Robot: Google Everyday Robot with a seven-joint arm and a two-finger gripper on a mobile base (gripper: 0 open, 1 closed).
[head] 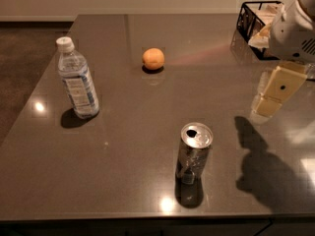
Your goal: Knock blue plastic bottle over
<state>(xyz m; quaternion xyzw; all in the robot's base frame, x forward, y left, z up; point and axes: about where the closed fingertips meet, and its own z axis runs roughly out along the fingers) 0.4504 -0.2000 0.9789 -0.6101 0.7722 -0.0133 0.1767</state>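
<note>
The blue plastic bottle (pixel 78 80) stands upright at the left of the dark table (pixel 133 112). It is clear and ribbed, with a white cap and a pale blue-and-white label. My gripper (pixel 272 96) hangs above the table's right side, far to the right of the bottle and not touching anything. The white arm housing (pixel 295 28) sits above it at the frame's right edge. The gripper casts a shadow on the table below it.
A silver drink can (pixel 193 154) with an open top stands upright near the front centre. An orange (pixel 153 59) lies at the back centre. A black wire basket (pixel 256 26) holding packets stands at the back right. The floor drops away past the table's left edge.
</note>
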